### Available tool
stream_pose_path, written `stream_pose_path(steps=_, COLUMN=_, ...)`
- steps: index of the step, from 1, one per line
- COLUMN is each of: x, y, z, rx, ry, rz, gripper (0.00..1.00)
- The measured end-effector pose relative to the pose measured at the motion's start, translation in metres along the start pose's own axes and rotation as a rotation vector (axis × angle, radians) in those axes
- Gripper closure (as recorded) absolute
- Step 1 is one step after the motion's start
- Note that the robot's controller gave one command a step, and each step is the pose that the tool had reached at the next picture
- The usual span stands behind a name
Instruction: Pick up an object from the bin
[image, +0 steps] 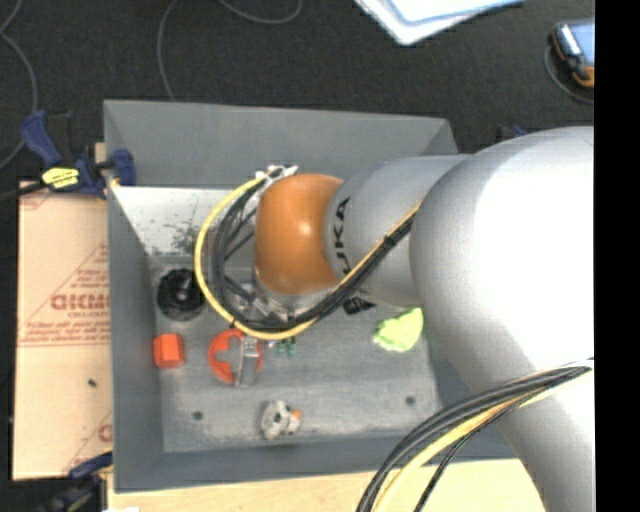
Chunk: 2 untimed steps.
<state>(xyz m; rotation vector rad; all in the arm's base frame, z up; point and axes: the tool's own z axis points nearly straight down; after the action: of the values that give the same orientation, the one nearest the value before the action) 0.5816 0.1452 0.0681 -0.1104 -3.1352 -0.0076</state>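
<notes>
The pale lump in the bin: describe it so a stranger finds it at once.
Look into the grey metal bin, at the floor's edge nearest the camera view's bottom. The pale lump lies there alone, below the red ring and orange block. It alone is whitish-grey; its neighbours are bright.

Black letters (338, 237) reading "UKA" stand on the grey casing of the arm (420, 240), just beside its orange cover (292, 235). They run sideways along the casing, and the cables (365, 262) cross the word's lower end.
</notes>
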Motion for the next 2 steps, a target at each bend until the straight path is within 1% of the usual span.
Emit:
stream_pose_path(steps=1, x=0.013, y=-0.016, z=-0.003, rx=-0.002, ry=-0.015, rz=0.101, gripper=0.00)
stream_pose_path(steps=2, x=-0.003, y=-0.001, z=-0.002, rx=-0.002, ry=-0.007, rz=0.002, gripper=1.00)
